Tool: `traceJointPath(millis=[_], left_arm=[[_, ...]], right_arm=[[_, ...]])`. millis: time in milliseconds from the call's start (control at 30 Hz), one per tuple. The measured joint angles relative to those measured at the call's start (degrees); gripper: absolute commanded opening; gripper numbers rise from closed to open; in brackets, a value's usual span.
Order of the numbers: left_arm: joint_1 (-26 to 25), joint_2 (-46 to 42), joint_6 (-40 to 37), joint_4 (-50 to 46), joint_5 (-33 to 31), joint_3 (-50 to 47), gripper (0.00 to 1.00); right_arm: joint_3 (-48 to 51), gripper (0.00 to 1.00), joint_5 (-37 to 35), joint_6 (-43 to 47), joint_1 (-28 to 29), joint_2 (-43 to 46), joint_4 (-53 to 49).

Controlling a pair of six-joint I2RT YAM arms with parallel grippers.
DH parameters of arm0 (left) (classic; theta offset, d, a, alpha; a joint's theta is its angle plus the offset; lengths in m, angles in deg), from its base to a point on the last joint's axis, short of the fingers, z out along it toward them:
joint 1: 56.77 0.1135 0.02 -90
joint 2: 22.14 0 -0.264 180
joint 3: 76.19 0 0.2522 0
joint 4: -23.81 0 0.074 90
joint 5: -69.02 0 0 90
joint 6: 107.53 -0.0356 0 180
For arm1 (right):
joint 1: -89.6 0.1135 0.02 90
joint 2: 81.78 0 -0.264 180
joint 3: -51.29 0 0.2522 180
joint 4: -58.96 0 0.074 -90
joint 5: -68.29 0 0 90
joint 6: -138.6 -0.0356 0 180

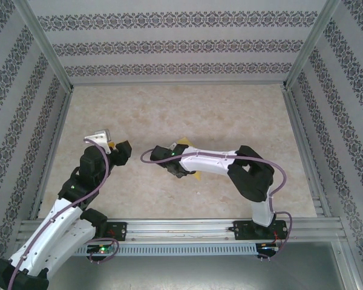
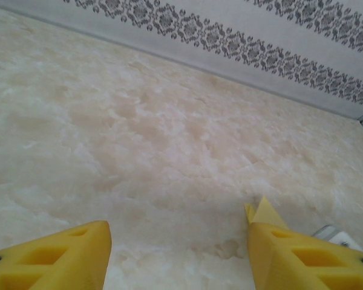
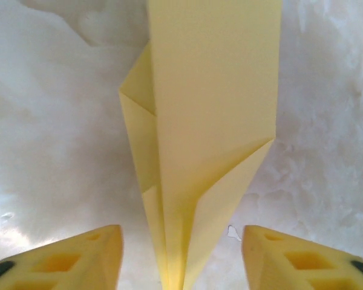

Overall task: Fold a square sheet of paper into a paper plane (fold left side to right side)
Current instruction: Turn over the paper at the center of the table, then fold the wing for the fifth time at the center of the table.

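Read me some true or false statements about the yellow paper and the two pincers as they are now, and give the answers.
1. The folded yellow paper dart lies between the right pincer's fingers. True.
2. The right pincer is clamped on the paper. False: its jaws stand open, and the pale marbled table shows on either side of the dart.
3. The left pincer is open with nothing between its fingers. True.
4. The paper is a flat, unfolded square. False: it is creased into a narrow pointed shape.
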Motion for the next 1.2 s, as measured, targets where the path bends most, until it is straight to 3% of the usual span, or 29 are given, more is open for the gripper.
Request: traceJointPath(millis=[267,633,1000,1200], left_arm=[[0.0,5.33,1.2,1.01,6.16,0.0,0.64],[0.0,19.06,8.11,8.83,18.45,-0.02,0.61],[-5.03,35.32,15.34,22.75,26.36,-0.11,0.61],[-7.43,46.34,18.36,28.79,28.37,1.75,0.61]], right_arm=[[8.33,0.7,8.68,-1.18,-4.9,14.43,5.97],[26.05,0.82,23.89,-3.78,-21.46,32.0,19.47],[40.94,0.86,40.87,-7.52,-37.44,42.73,35.39],[45.33,0.86,47.76,-10.03,-42.84,44.57,41.07]])
